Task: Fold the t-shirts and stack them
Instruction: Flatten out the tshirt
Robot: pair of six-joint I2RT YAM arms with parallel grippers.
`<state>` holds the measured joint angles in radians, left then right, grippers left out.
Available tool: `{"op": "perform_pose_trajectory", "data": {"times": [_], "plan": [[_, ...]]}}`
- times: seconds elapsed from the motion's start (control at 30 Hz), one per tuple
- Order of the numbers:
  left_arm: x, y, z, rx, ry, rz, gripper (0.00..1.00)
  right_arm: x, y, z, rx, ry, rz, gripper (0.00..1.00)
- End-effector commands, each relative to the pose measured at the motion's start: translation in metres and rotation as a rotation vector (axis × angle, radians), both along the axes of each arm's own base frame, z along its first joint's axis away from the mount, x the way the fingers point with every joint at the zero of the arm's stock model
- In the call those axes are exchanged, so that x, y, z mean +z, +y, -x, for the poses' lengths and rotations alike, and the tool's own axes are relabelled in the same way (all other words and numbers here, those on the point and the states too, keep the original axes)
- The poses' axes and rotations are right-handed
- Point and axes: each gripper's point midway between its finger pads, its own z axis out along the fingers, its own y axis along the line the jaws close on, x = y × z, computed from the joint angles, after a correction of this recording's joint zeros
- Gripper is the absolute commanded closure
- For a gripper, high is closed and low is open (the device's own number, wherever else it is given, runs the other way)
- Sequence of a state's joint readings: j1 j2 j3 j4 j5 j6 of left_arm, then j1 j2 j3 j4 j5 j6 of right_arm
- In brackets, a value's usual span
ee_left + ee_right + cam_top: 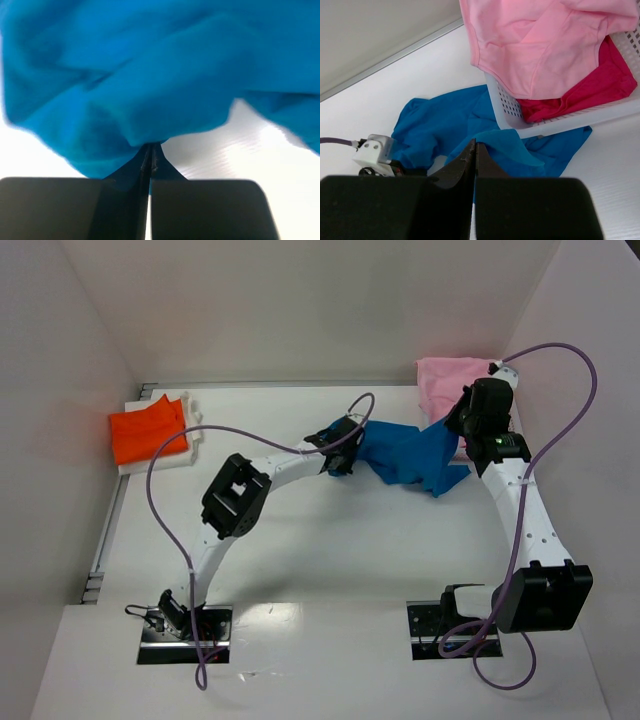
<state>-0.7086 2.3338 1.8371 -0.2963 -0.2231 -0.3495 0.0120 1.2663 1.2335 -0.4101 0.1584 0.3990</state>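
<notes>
As L end effector (pixel 151 146) pinches it, blue tee (pixel 150 75) bunches.

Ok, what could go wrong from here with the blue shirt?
The left gripper pinches only a small bunched fold of the blue t-shirt, so it may slip. The shirt seems to run under the white basket; pulling could drag it or the pink t-shirt draped over it.

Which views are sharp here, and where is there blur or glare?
Left wrist: blue shirt fills the frame, blurred, with the table washed out white. Right wrist: crisp on the pink shirt and basket. Top: even light, mild glare on the table's near edge.
</notes>
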Motion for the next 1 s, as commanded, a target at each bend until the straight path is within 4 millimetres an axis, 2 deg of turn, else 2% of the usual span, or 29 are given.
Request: {"op": "perform_pose_trajectory", "data": {"times": [0.0, 0.03, 0.1, 0.13, 0.17, 0.23, 0.27, 0.3, 0.33, 0.43, 0.57, 0.67, 0.77, 0.8, 0.87, 0.97], "plan": [[0.063, 0.052, -0.015, 0.137, -0.042, 0.043, 1.0, 0.031, -0.003, -0.004, -0.002, -0.094, 0.007, 1.0], [0.084, 0.063, -0.023, 0.154, -0.07, 0.073, 1.0, 0.038, -0.002, -0.006, 0.001, -0.106, 0.001, 1.0], [0.161, 0.092, -0.035, 0.196, -0.179, 0.15, 1.0, 0.056, 0.001, -0.01, 0.014, -0.136, -0.01, 1.0], [0.215, 0.11, -0.039, 0.214, -0.27, 0.192, 1.0, 0.07, 0.001, -0.013, 0.017, -0.159, -0.011, 1.0], [0.255, 0.137, -0.042, 0.242, -0.341, 0.2, 1.0, 0.099, 0.002, -0.014, 0.023, -0.214, -0.012, 1.0], [0.322, 0.169, -0.036, 0.27, -0.467, 0.223, 1.0, 0.128, 0.004, -0.015, 0.034, -0.269, -0.015, 1.0], [0.35, 0.185, -0.028, 0.291, -0.516, 0.225, 1.0, 0.145, 0.006, -0.013, 0.044, -0.304, -0.018, 1.0], [0.404, 0.211, -0.013, 0.32, -0.621, 0.245, 1.0, 0.171, 0.007, -0.012, 0.045, -0.36, -0.024, 1.0], [0.449, 0.231, 0.007, 0.343, -0.71, 0.27, 1.0, 0.198, 0.008, -0.008, 0.05, -0.415, -0.036, 1.0], [0.537, 0.276, 0.057, 0.414, -0.905, 0.29, 1.0, 0.242, 0.019, 0.003, 0.093, -0.5, -0.082, 1.0], [0.602, 0.316, 0.124, 0.504, -1.069, 0.331, 1.0, 0.292, 0.031, 0.025, 0.152, -0.627, -0.144, 1.0], [0.629, 0.341, 0.16, 0.573, -1.164, 0.34, 1.0, 0.311, 0.031, 0.041, 0.152, -0.679, -0.151, 1.0], [0.637, 0.356, 0.177, 0.62, -1.203, 0.317, 1.0, 0.323, 0.014, 0.053, 0.067, -0.719, -0.138, 1.0], [0.637, 0.356, 0.177, 0.62, -1.203, 0.317, 1.0, 0.316, 0.014, 0.051, 0.065, -0.696, -0.138, 1.0], [0.641, 0.362, 0.194, 0.623, -1.219, 0.329, 1.0, 0.306, 0.007, 0.059, 0.019, -0.681, -0.143, 1.0], [0.645, 0.37, 0.202, 0.659, -1.248, 0.332, 1.0, 0.277, -0.006, 0.064, -0.053, -0.644, -0.146, 1.0]]}}
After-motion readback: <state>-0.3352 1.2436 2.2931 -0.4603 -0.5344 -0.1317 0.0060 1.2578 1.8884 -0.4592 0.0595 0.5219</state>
